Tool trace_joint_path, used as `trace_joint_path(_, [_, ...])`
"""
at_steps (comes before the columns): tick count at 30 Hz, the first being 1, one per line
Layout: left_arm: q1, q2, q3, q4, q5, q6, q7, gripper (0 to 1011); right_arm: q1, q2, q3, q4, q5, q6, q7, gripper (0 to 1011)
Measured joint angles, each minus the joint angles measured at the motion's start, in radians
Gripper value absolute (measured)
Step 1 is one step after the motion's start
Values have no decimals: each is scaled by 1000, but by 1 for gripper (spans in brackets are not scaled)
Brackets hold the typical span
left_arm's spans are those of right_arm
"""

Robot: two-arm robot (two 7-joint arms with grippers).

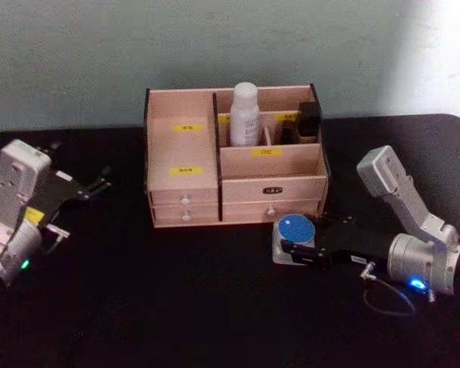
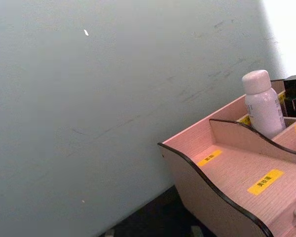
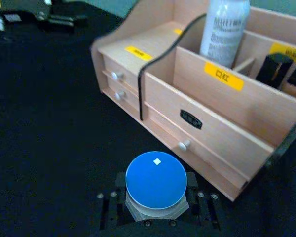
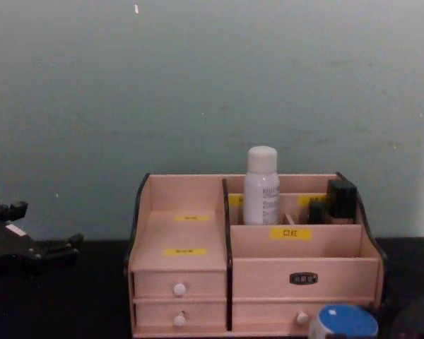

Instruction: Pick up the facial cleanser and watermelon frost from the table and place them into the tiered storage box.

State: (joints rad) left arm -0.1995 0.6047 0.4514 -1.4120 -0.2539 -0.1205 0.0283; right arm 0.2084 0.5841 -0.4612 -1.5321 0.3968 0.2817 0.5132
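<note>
The facial cleanser (image 1: 245, 113), a tall white bottle, stands upright in a rear compartment of the tiered storage box (image 1: 185, 192), and is also in the left wrist view (image 2: 261, 101) and chest view (image 4: 261, 185). The watermelon frost (image 1: 295, 228), a squat jar with a blue lid, is being lifted off the black table just in front of the box's right drawer. My right gripper (image 1: 295, 245) is shut on it, and the right wrist view has the jar (image 3: 156, 178) clamped between the fingers (image 3: 117, 197). My left gripper (image 1: 98, 182) is parked open at the far left.
A dark bottle (image 1: 308, 119) stands in the box's back right compartment beside the cleanser. The box's front right compartment (image 3: 222, 103) and left stepped shelf (image 1: 185, 149) hold nothing. A pale wall runs behind the box. A loose cable (image 1: 387, 295) loops by the right wrist.
</note>
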Motion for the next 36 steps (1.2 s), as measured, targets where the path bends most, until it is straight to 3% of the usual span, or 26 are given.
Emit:
trace_joint_path(8, [0,0,0,0,0,0,0,1001,6,25,3,-59,31,8,30,712])
trace_joint_path(14, [0,0,0,0,0,0,0,1001,52,18,-14,-68,37,-11,44,712])
trace_joint_path(24, [0,0,0,0,0,0,0,1001,170,-47,-62,0,22,-43,55,711])
trace_joint_path(36, [0,0,0,0,0,0,0,1001,341,-169,-133,172,1,-78,89,712])
